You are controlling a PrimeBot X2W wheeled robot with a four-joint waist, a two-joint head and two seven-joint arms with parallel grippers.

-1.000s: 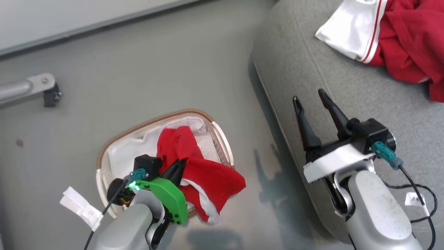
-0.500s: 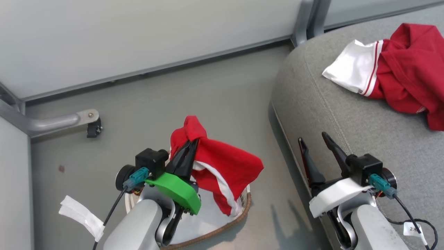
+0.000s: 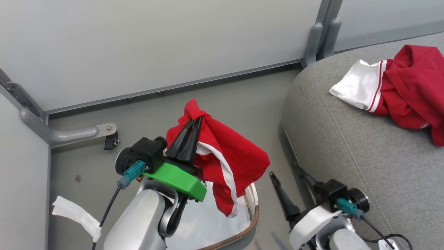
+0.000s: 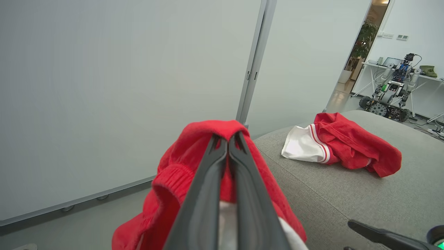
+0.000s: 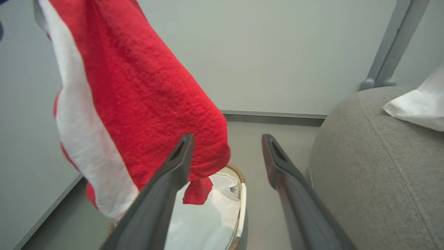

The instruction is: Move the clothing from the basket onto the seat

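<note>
Grey fabric seat [image 3: 347, 139], grey floor [image 3: 225, 90] beside — pale wall panels [image 3: 156, 41] behind

Red, white-striped clothing [image 3: 239, 156]; grey seat [image 3: 347, 146]

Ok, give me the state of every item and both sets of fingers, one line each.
left gripper: fingers shut on the held garment.
right gripper: fingers open, holding nothing, beside the seat.
held garment: hanging from the left gripper, above the basket.
second garment: lying crumpled on the seat.
basket: upright on the floor, white liner showing.
seat: bearing the second garment.
</note>
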